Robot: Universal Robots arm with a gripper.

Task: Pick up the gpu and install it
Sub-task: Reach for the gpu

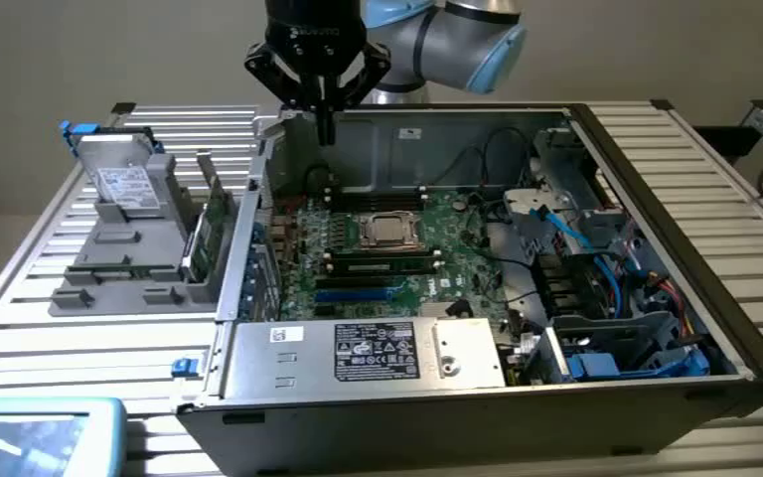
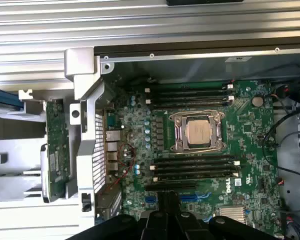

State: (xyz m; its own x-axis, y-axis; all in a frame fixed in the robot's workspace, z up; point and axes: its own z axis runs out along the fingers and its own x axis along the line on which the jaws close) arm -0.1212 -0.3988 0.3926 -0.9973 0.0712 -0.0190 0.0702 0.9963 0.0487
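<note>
The end effector of a Universal Robots arm hung shut and empty above the motherboard of an open computer case. The case lay on its side on a slatted aluminium table before a plain beige wall. The gpu stood on edge in a grey holder on the table, just outside the case on the exterior view's left and well apart from the end effector. A silver hard drive with a white label leaned in the same holder. Inside the case, the green motherboard lay exposed, its processor socket near the middle and dark memory sticks seated alongside. A silver power supply filled the near corner, and blue cables ran through the drive bays on the exterior view's right. The table's ribbed metal surface extended past the case on both sides.
</note>
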